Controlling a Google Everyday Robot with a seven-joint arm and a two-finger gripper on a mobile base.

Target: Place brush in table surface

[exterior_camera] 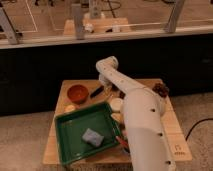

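Observation:
The brush (pixel 96 92) shows as a slim black handle lying on the table surface (pixel 176 131), just right of an orange bowl (pixel 77 93). My white arm rises from the lower right, bends at its elbow (pixel 107 65) and comes down over the back of the table. My gripper (pixel 105 86) hangs at the brush's right end, right over it or touching it. The brush's head is hidden under the gripper.
A green tray (pixel 70 134) holding a grey sponge (pixel 93 137) fills the front left. A white round item (pixel 116 104) lies beside the arm, a dark clump (pixel 161 90) at the far right, a red-orange utensil (pixel 121 143) by the tray's edge.

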